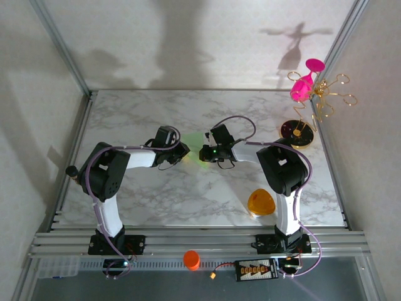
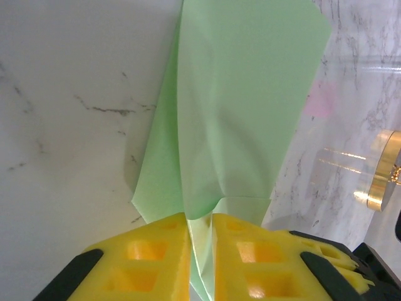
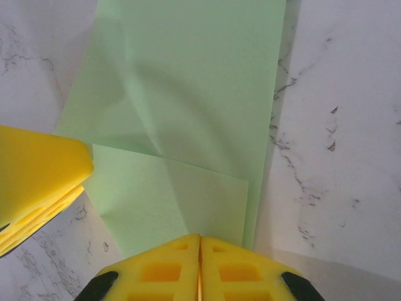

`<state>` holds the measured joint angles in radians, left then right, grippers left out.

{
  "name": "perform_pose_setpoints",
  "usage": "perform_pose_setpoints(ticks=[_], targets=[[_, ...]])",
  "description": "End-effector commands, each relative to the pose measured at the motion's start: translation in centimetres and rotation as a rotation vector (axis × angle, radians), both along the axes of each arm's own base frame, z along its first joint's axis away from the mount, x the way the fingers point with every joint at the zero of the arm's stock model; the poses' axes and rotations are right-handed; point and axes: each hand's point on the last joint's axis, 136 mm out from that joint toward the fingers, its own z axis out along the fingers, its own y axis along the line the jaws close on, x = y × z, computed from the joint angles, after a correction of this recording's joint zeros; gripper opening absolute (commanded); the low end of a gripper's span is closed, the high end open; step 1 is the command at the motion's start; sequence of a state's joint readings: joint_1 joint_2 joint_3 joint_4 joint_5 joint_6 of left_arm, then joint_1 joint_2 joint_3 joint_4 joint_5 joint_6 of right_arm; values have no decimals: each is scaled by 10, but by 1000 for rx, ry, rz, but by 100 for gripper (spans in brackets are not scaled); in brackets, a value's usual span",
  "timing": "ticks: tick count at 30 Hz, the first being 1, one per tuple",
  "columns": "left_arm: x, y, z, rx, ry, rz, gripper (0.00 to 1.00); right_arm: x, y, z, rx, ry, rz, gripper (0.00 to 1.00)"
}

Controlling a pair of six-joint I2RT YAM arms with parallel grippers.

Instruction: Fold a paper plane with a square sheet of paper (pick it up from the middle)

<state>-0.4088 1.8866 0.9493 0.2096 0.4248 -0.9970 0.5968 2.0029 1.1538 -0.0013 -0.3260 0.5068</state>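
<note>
The pale green sheet of paper is partly folded and sits mid-table between my two grippers. In the left wrist view the paper rises as layered folds from my left gripper, whose yellow fingers are closing on its lower edge. My left gripper comes at the paper from the left. My right gripper meets it from the right. Its jaws are pressed together with nothing showing between them, right at the near edge of a folded flap of paper. A left finger touches the paper's left side there.
An orange rounded-triangle object lies by the right arm's base. A pink glass hangs on a gold wire stand at the back right, with a dark round base below it. An orange cup stands on the front rail.
</note>
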Motion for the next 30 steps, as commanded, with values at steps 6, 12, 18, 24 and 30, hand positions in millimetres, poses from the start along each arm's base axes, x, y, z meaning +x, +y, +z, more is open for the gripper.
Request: perform_pose_setpoints(ticks=[6, 12, 18, 24, 30], targets=[[15, -4, 2, -22, -30, -51, 15, -6, -13, -17, -52, 10, 29, 17], [20, -3, 6, -11, -38, -69, 8, 6, -9, 12, -13, -97, 63, 22], [17, 3, 19, -8, -33, -12, 4, 24, -14, 66, -20, -326, 79, 37], [7, 7, 25, 43, 20, 66, 4, 15, -18, 82, -106, -501, 138, 43], [-1, 7, 25, 41, 63, 135, 5, -12, -3, 61, -293, -600, 238, 44]])
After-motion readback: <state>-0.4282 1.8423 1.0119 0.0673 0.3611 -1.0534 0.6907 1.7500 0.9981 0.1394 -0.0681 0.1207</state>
